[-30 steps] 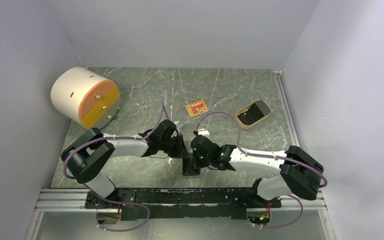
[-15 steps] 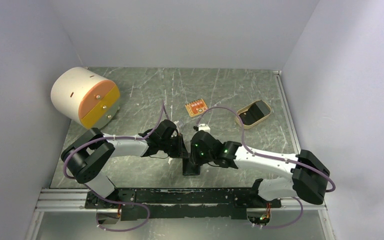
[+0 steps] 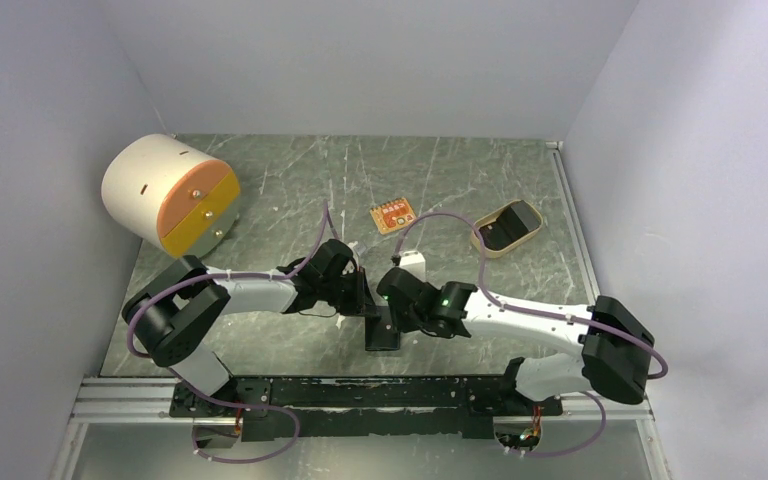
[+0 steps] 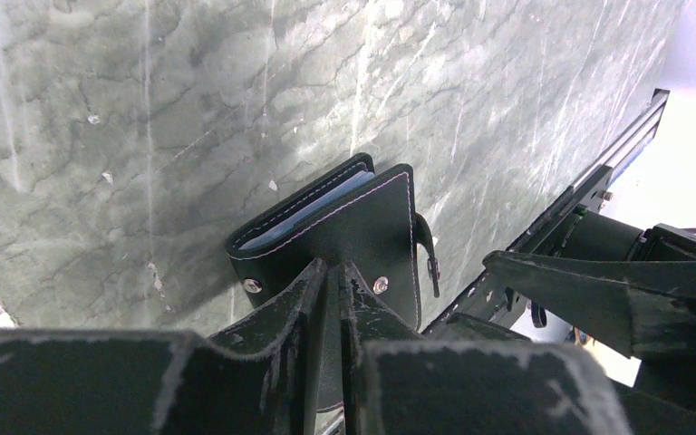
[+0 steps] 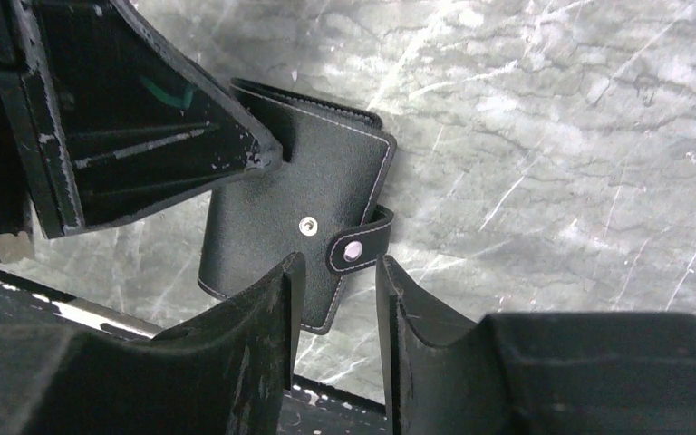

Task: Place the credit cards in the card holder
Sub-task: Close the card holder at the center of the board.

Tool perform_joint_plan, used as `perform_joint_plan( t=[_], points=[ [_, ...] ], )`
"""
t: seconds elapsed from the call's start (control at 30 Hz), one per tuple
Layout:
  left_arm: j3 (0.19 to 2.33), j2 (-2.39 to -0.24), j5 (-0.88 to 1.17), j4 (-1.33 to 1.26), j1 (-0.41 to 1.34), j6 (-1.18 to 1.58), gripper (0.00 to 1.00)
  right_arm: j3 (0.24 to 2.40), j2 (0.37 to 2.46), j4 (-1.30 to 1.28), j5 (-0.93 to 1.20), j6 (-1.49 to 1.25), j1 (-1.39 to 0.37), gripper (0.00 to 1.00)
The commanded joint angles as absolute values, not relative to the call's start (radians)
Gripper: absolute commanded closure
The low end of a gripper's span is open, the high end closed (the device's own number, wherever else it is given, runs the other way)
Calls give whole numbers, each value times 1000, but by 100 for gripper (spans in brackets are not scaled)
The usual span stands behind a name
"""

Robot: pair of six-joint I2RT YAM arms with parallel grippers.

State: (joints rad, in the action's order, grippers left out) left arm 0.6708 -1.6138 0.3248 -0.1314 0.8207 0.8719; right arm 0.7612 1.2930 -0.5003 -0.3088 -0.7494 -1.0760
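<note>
The card holder (image 3: 381, 336), a black wallet folded shut, lies on the table near the front edge between my two arms. In the left wrist view it (image 4: 344, 222) shows a bluish strip between its covers. My left gripper (image 4: 333, 268) is shut on the near edge of its cover. My right gripper (image 5: 337, 263) is open just above the wallet (image 5: 272, 208), with its fingers on either side of the snap tab (image 5: 355, 250). No credit card shows plainly. A tan oval tray (image 3: 483, 240) at the back right holds something dark and flat.
A white drum with orange and yellow drawers (image 3: 168, 193) stands at the back left. A small orange card (image 3: 393, 215) lies at mid-back. The metal rail (image 3: 360, 395) runs along the front edge just in front of the wallet. Walls close in on three sides.
My right arm's elbow has swung to the right and its gripper has turned and risen a little over the wallet. My left gripper and the wallet have stayed put.
</note>
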Motion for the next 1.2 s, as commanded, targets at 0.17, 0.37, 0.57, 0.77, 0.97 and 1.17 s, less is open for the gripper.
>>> perform_joint_plan(
  t=[0.17, 0.37, 0.57, 0.77, 0.97, 1.17],
  points=[
    [663, -1632, 335, -96, 827, 858, 83, 800, 1345, -539, -385, -773, -1115, 65],
    [661, -1629, 336, -98, 828, 857, 83, 804, 1376, -534, -383, -769, -1117, 66],
    [660, -1632, 337, -100, 827, 857, 83, 802, 1388, -513, -371, -763, -1120, 72],
    [661, -1628, 333, -95, 827, 856, 83, 807, 1388, -520, -374, -761, -1123, 91],
    [659, -1632, 336, -100, 827, 858, 83, 784, 1361, -485, -356, -759, -1124, 100],
    [658, -1633, 335, -100, 827, 859, 84, 751, 1360, -409, -314, -748, -1123, 100]
  ],
)
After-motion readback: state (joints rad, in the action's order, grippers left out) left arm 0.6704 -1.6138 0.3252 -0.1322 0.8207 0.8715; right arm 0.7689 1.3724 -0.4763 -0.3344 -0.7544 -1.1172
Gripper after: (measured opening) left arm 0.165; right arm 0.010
